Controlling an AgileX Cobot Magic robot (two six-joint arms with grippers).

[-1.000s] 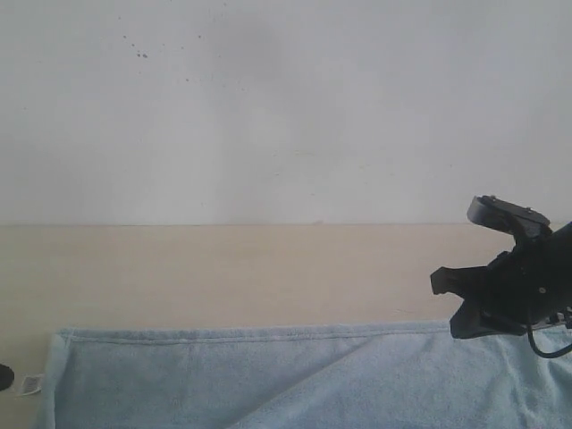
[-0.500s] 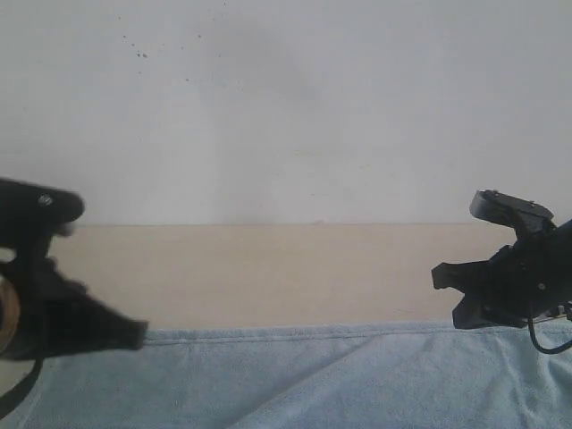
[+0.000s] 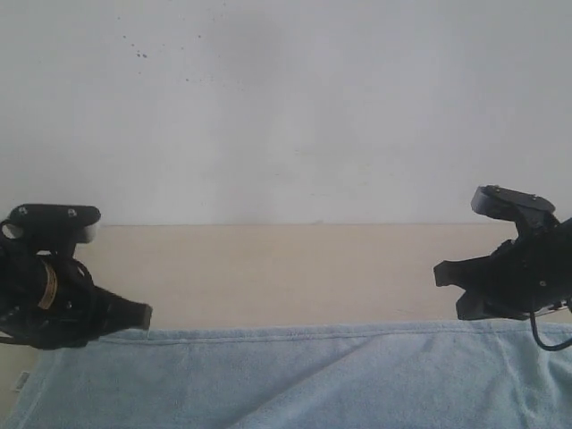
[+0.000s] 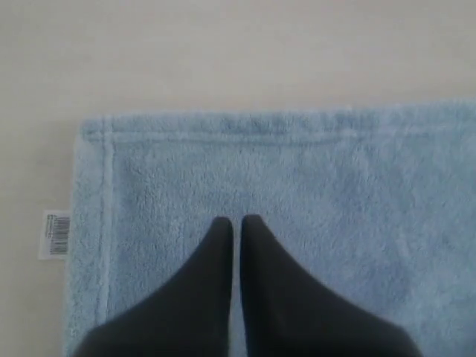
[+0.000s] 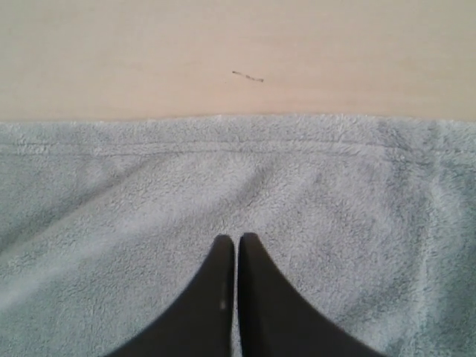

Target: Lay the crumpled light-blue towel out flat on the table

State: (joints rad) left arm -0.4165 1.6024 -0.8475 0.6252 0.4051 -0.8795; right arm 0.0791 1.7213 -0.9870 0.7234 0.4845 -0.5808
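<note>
The towel (image 3: 304, 375) lies across the bottom of the exterior view on the table (image 3: 286, 268). Its far hem runs nearly straight from left to right, and its near part is cut off by the lower edge of the frame. A faint diagonal crease shows at lower centre. The small white care tag (image 3: 21, 380) sticks out at the lower left, beside the towel's corner.

The left gripper (image 3: 143, 315) enters from the left edge at mid-height. Its black body lies nearly level and points right, with the tip above the towel's far hem near the left corner. In the left wrist view the left gripper (image 4: 236, 221) has its jaws pressed together with only a thin slit between them and no cloth seen in it. They stand over the towel's corner area, inside the stitched hem. The tips do not touch the pile.

The right gripper (image 3: 442, 273) reaches in from the right edge and points left. It is held slightly above the far hem, with a cable looping beneath it. In the right wrist view its jaws are likewise pressed together over the cloth, gripping nothing visible. Bare table with a small dark mark (image 5: 248, 76) lies beyond the hem.
</note>
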